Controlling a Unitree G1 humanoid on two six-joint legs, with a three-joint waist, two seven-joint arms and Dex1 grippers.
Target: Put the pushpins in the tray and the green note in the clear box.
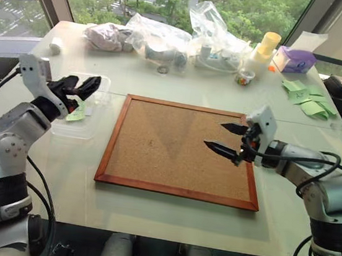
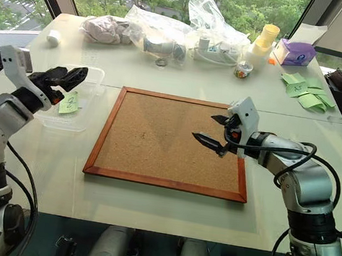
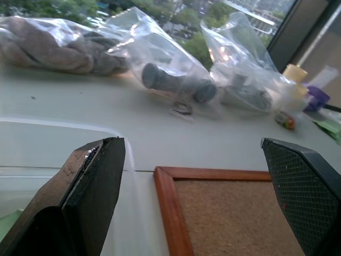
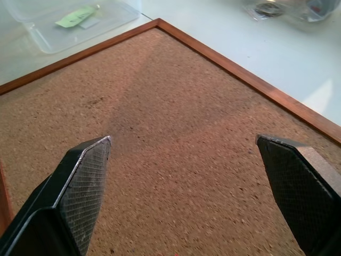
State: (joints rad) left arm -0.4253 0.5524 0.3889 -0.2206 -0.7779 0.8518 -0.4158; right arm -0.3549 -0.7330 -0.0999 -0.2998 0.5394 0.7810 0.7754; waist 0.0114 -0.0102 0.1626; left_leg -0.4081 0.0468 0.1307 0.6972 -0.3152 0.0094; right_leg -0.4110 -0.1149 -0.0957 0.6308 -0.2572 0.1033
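The green note (image 2: 69,102) lies inside the clear box (image 1: 88,131) at the table's left, and it also appears in the right wrist view as the green note (image 4: 77,17). My left gripper (image 1: 79,85) hovers just above the box and the note, open, with nothing between its fingers (image 3: 90,181). Over the right part of the cork board (image 1: 181,148), my right gripper (image 1: 215,135) is open and empty, its fingertips (image 4: 88,170) pointing toward the board's middle. The pushpins and the tray are out of view.
Clear plastic bags (image 1: 163,43) with odds and ends lie along the table's far edge. Beside them stand a small cup of coloured bits (image 1: 244,78), stacked yellow cups (image 1: 265,49) and a purple tissue box (image 1: 295,59). Green notes (image 1: 309,98) lie at the far right.
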